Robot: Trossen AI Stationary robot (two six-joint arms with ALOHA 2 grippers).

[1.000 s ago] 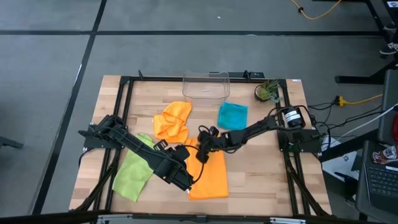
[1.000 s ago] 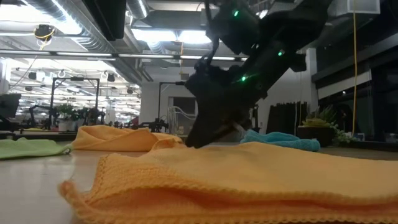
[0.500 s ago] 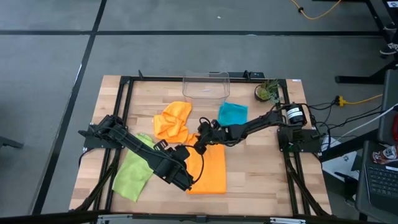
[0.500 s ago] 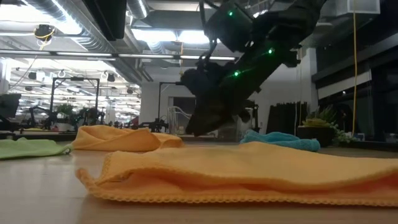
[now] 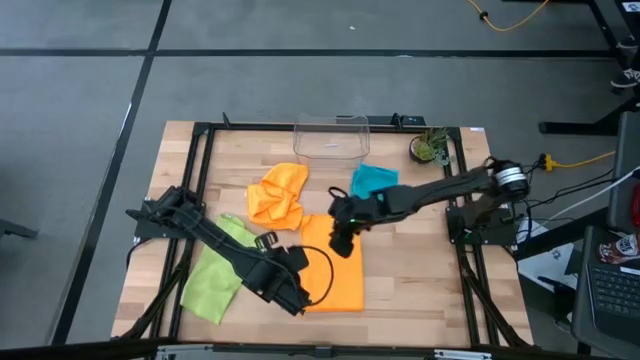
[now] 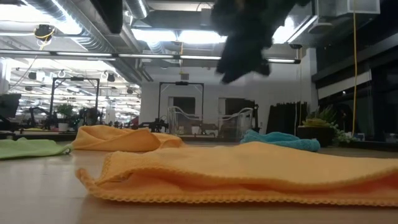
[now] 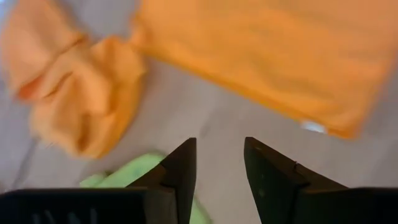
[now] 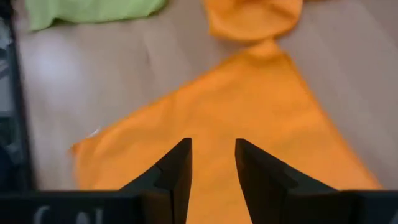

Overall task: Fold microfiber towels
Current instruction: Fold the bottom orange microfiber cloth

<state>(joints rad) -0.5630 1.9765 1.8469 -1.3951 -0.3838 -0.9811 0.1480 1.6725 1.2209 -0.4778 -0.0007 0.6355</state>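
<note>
A folded orange towel (image 5: 332,272) lies flat on the table at near centre; it also shows in the low view (image 6: 236,177). A crumpled orange towel (image 5: 278,195) lies behind it, a lime green towel (image 5: 214,272) to its left and a teal towel (image 5: 373,181) at the far right. My right gripper (image 8: 212,165) is open and empty, raised above the folded towel's far part (image 5: 343,238). My left gripper (image 7: 219,168) is open and empty, high above the table by the folded towel's near left corner (image 5: 290,293).
A clear plastic bin (image 5: 331,137) stands at the far edge, with a small potted plant (image 5: 430,148) at the far right. Black frame rails (image 5: 200,180) run along the table's sides. Bare wood shows to the right of the folded towel.
My right gripper has come off the folded orange towel's far edge, risen high above the table and moved a little toward the right edge. Before that, the towel slid slightly toward the far edge and settled flatter. My left gripper has shifted a little toward the near edge.
</note>
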